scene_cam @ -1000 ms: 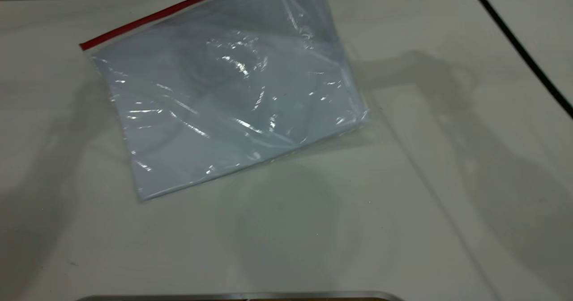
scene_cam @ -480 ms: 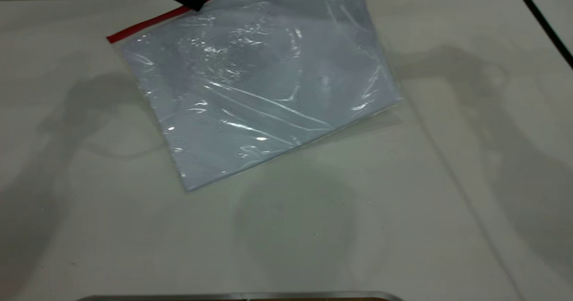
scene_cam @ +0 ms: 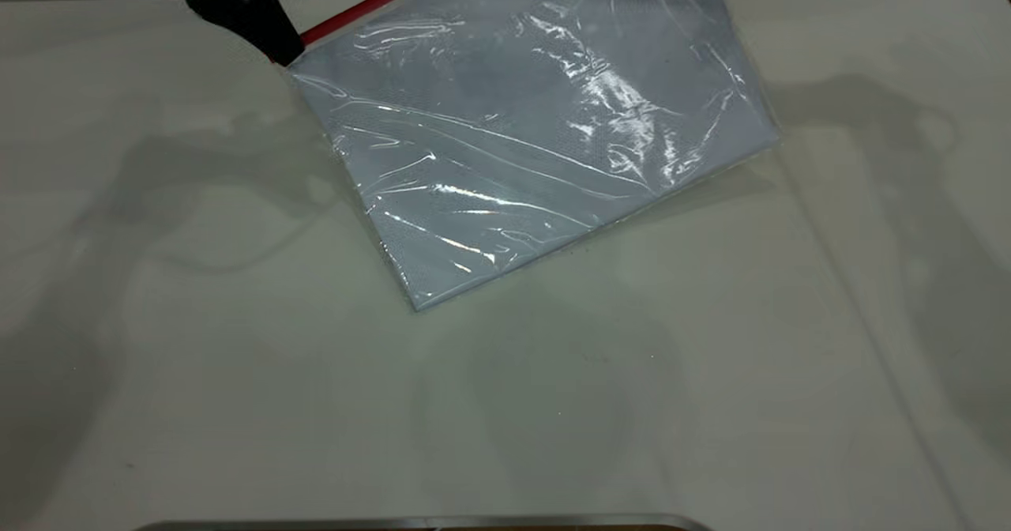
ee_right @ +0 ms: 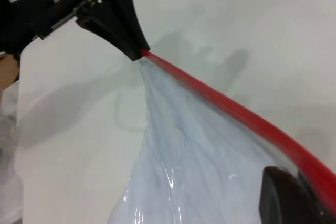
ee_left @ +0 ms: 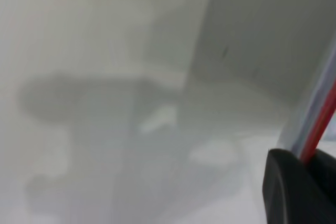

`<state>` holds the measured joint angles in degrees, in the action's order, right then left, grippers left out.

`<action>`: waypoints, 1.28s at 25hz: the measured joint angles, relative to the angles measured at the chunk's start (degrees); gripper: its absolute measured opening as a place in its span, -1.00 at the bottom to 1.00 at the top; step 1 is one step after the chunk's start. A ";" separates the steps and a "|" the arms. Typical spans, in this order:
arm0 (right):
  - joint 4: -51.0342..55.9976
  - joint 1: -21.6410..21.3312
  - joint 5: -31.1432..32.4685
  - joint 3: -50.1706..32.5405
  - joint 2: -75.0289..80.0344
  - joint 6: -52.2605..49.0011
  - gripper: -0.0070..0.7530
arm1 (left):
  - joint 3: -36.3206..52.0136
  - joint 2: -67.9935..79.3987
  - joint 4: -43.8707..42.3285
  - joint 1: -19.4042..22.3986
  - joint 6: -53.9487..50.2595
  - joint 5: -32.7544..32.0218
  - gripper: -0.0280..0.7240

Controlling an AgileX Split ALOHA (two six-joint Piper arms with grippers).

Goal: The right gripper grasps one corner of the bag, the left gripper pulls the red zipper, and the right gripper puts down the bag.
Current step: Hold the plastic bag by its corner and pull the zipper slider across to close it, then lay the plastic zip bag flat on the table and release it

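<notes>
Pinching the left end of the red zipper [scene_cam: 371,1], the left gripper [scene_cam: 264,33] holds it over the table [scene_cam: 237,373]. Lifted and tilted, the bag [scene_cam: 537,136] hangs, its other red-strip end clamped in the right gripper [ee_right: 289,198].

1. The bag [scene_cam: 537,152] hangs tilted over the table [scene_cam: 237,397], its lowest corner nearest the table's near side.
2. The red zipper [scene_cam: 371,3] runs along the bag's upper far edge.
3. The left gripper [scene_cam: 272,45] sits at the zipper's left end, apparently closed on it.
4. The right gripper [ee_right: 294,200] meets the zipper's opposite end.
</notes>
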<state>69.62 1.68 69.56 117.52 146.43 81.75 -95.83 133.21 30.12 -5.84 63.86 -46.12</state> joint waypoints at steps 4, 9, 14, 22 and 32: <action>-0.27 0.47 -0.12 0.00 0.00 0.00 -0.89 | -0.07 -0.42 0.10 -0.01 -1.85 -0.05 -0.75; -4.30 1.43 -2.43 0.00 1.40 -3.24 -0.84 | -0.01 -5.45 1.27 0.52 -2.22 -0.32 -0.48; -9.49 2.30 -11.81 0.00 5.22 -7.28 -0.51 | -0.01 -16.11 4.87 0.57 -7.10 -1.07 0.25; -49.09 2.34 -19.23 0.00 5.74 -41.92 0.02 | -0.01 -33.61 19.92 0.57 -9.29 -13.52 0.66; -55.12 3.46 -0.78 -2.03 -6.64 -66.64 0.02 | 1.60 -48.95 -0.23 0.57 -37.48 -20.81 0.51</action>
<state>14.50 5.14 68.78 115.50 139.79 15.12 -94.24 84.26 29.89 -5.27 26.38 -66.93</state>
